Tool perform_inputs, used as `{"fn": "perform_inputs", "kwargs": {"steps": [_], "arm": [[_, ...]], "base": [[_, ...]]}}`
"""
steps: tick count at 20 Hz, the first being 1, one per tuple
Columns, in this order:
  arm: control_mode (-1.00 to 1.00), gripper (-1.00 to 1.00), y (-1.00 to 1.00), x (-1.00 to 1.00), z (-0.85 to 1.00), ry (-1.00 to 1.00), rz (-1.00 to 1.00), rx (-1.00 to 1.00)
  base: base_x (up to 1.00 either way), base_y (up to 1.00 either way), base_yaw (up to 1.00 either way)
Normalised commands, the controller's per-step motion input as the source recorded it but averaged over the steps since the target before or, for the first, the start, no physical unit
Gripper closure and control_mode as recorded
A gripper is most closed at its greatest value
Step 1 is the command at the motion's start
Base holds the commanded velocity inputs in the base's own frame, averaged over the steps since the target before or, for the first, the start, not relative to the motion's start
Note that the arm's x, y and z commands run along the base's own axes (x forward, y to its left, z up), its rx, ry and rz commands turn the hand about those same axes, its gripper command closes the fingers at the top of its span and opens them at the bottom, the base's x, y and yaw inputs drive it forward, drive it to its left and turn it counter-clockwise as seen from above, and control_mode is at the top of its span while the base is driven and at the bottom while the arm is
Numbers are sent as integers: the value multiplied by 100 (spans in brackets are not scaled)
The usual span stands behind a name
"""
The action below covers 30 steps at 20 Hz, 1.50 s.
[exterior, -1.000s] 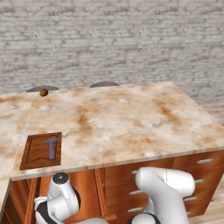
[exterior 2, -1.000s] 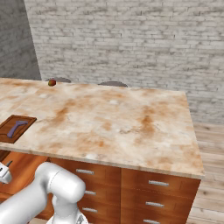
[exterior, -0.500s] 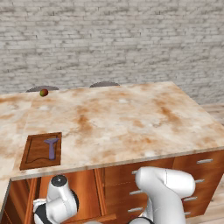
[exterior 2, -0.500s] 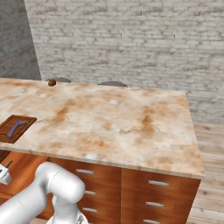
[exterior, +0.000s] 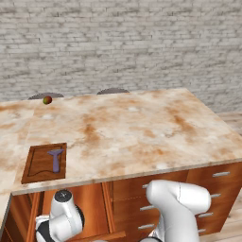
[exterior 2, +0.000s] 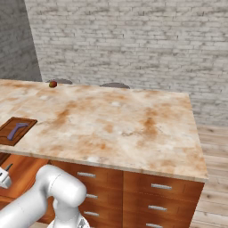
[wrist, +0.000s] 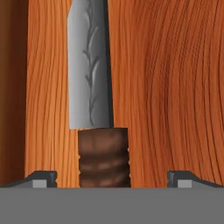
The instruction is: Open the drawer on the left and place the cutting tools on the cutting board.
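**Jaws spread wide over the knife in the drawer**

My jaws stand fully apart, grasping nothing. In the hand view my two dark fingertips (wrist: 41,178) rise low at either side, and the knife (wrist: 94,96) lies between them on the reddish-brown wooden floor of the drawer (wrist: 175,87). Its grey blade runs up the view, and its dark ribbed handle sits low, midway between my fingertips. Neither fingertip touches the handle; there is bare wood on both sides of it. I cannot tell whether my fingertips rest on the wood or hang just above it.

From the left base view my arm (exterior: 177,208) bends down below the edge of the worktop (exterior: 123,127), and my hand (exterior: 61,220) is low in front of the cabinet at its left end, where the drawer's front edge (exterior: 101,235) juts out.

Up on the marbled beige worktop, the cutting board (exterior: 38,165) lies near the front left corner. The purple peeler (exterior: 56,159) rests on the board, within its grooved border. The right base view shows the same board (exterior 2: 24,127) with the peeler (exterior 2: 15,130) on it. A small red-green fruit (exterior: 47,100) sits at the far left edge of the worktop, well apart from the board.
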Motion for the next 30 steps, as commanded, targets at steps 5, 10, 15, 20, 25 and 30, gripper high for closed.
{"fn": "perform_inputs", "kwargs": {"steps": [5, 10, 15, 20, 25, 30], "arm": [[-100, -100, 0, 0, -14, 0, 0, 0], [-100, 100, 0, 0, 0, 0, 0, 0], [-100, 100, 0, 0, 0, 0, 0, 0], [-100, 100, -1, -18, 22, 0, 0, 0], [-100, 100, -29, -25, 84, 0, 0, 8], [-100, 100, -63, -31, 91, 11, 0, 10]], "base": [[0, 0, 0], [0, 0, 0], [0, 0, 0], [0, 0, 0], [0, 0, 0], [0, 0, 0]]}}
